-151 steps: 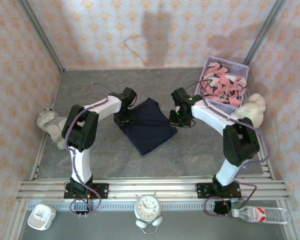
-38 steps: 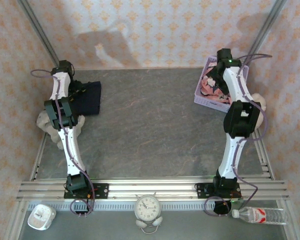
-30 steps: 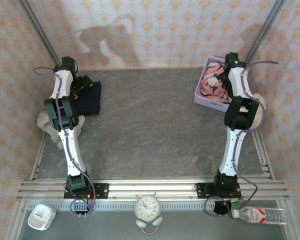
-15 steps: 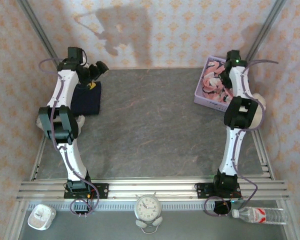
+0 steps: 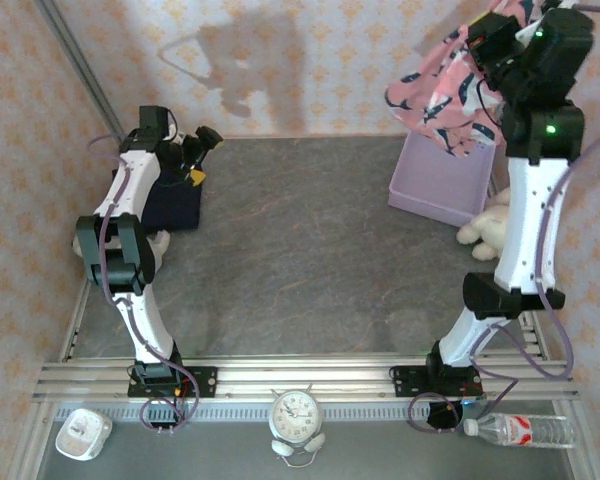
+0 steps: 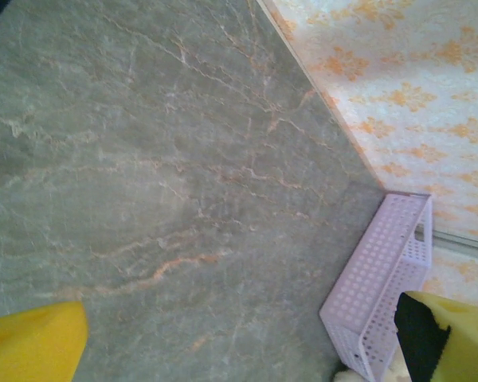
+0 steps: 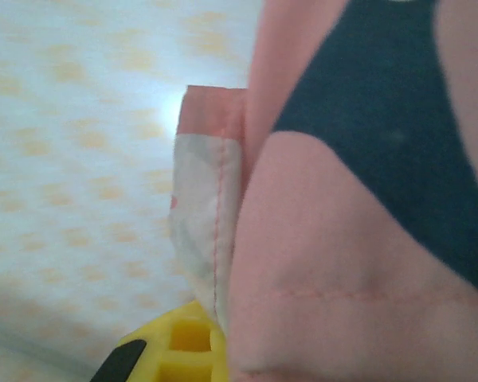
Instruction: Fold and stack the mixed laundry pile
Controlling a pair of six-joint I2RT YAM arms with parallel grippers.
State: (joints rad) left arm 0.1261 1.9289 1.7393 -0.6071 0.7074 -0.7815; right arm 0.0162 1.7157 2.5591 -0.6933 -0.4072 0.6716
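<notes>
Enclosure: orange-patterned wallpaper walls, grey marbled table (image 5: 300,260).

Left gripper (image 5: 200,155): raised at the far left of the table, jaws spread wide, nothing between them. In its wrist view the yellow fingertips (image 6: 32,346) sit at opposite lower corners with bare table between. The dark navy garment (image 5: 172,205) lies flat on the table directly beneath and slightly nearer than this gripper, not touching it. The lavender basket (image 6: 382,294) is well away across the table, ahead of the open fingers.

Right gripper (image 5: 488,40): lifted high at the far right, clamped on the salmon-pink printed garment (image 5: 442,90). The cloth hangs down and to the left of the gripper, clear of the table. In the wrist view pink fabric with a navy patch (image 7: 342,239) presses against a yellow finger (image 7: 175,350); the second finger is hidden by cloth. The basket (image 5: 440,185) stands below the hanging garment, apart from it. A cream plush toy (image 5: 488,225) lies just beside the basket, below the gripper.
</notes>
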